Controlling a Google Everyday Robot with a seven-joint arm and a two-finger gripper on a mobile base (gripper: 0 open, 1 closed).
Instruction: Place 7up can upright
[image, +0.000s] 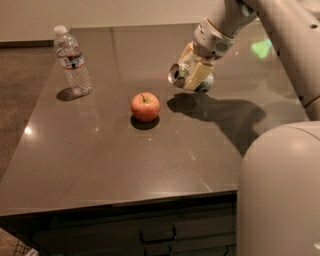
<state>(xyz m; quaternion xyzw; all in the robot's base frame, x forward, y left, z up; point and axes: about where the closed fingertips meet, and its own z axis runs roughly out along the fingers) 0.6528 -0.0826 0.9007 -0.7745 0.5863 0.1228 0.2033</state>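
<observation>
Above the table's far right side: gripper (194, 76) holds the 7up can (178, 74) sideways, clear of the surface.
Jaws are closed on the can body, with the cream fingers (199, 75) clamped across it. The can's silver top faces left, the long axis is near horizontal, and the shadow on the table (100, 150) below shows it is in the air. Risks, my judgement: if it is released before the wrist turns it vertical, the can lands on its side and rolls, maybe into the apple (145, 106) nearby. Set down still tilted, it catches on its rim and tips. The smooth aluminium could slip or pivot in the pads during rotation. Let go too high, it bounces and topples. Water bottle (72, 61) is well apart, no concern.
</observation>
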